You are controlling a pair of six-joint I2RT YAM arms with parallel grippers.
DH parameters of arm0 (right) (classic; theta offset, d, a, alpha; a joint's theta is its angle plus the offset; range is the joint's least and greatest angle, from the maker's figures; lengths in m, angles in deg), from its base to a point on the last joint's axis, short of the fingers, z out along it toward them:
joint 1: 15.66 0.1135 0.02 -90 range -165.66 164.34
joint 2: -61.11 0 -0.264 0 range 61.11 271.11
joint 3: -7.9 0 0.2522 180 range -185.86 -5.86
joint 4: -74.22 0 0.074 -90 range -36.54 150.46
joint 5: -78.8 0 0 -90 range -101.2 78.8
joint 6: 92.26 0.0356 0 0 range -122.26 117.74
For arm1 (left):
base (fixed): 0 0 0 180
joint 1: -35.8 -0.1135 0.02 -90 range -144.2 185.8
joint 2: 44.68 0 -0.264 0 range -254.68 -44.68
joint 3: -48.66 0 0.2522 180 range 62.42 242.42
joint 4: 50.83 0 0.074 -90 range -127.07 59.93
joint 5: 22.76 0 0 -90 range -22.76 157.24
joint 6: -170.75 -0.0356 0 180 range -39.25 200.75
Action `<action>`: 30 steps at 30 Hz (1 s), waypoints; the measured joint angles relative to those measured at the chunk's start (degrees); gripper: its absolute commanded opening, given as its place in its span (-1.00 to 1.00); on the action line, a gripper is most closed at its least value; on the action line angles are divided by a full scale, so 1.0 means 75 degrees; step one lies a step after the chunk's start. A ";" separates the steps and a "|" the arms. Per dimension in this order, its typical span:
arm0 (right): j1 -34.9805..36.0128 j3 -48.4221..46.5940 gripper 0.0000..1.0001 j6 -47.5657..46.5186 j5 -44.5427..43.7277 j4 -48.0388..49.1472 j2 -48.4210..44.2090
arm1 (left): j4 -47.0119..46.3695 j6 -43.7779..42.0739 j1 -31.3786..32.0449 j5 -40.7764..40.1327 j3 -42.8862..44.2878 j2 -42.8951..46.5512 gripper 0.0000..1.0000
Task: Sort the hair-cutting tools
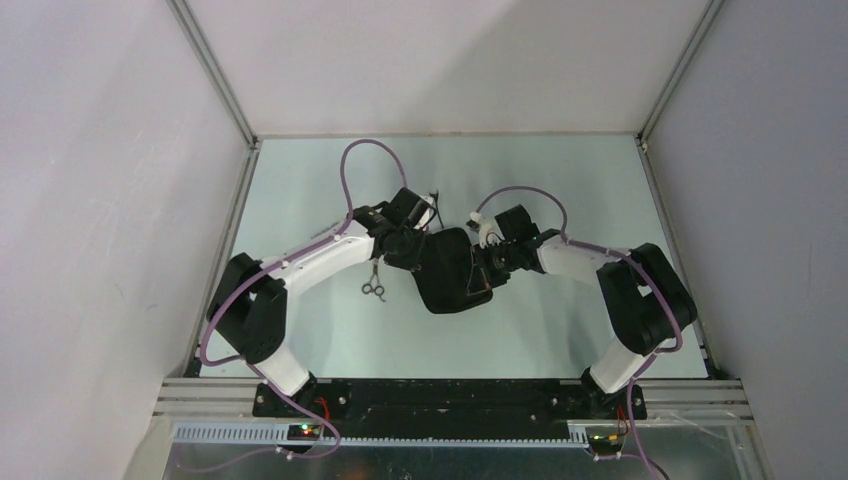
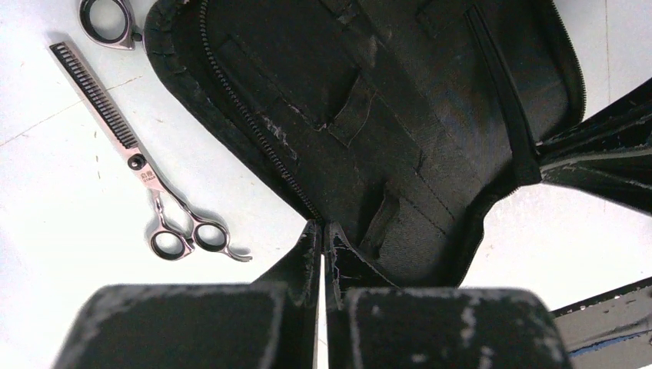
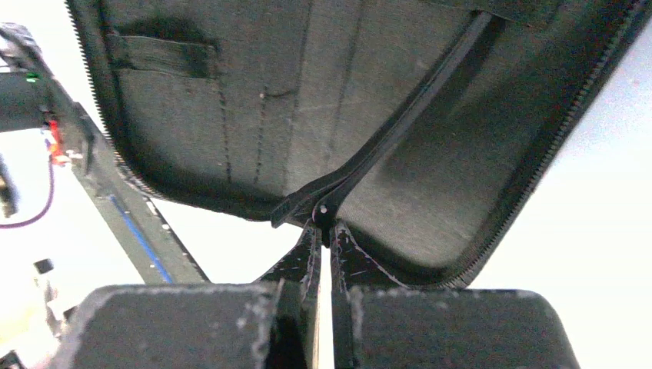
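Well, the toothed scissors (image 2: 134,154) lie loose on the table at nine o'clock of the pouch (image 2: 384,100), with another ring handle (image 2: 108,19) at their twelve. The left gripper (image 2: 321,238) is pinched tight on the pouch rim. The right gripper (image 3: 323,231) is clamped on the pouch's inner strap at three o'clock, I'd guess to spread it for loading. Underneath is a pale, glossy table (image 1: 300,180), boxed in by plain white walls (image 1: 100,150)

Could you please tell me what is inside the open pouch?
The pouch shows only bare lining and empty stitched slots. The left pincer and right pincer cover its gripped edge and strap.
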 measured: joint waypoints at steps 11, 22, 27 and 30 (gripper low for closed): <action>0.0460 -0.0898 -1.00 -0.1600 -0.1888 -0.1862 0.0082 | -0.0128 -0.0321 0.0000 0.0216 0.0000 0.0000 -1.00; 0.1145 -0.1244 -1.00 -0.2168 -0.3217 -0.1833 0.0516 | -0.0122 -0.0443 -0.0006 0.0472 0.0000 -0.0085 -1.00; 0.1201 -0.1262 -1.00 -0.2387 -0.3424 -0.1751 0.0522 | -0.0137 -0.0554 -0.0009 0.0557 -0.0006 -0.0085 -1.00; 0.1183 -0.1352 -1.00 -0.2550 -0.3456 -0.1754 0.0592 | -0.0169 -0.0600 -0.0015 0.0595 -0.0055 -0.0085 -1.00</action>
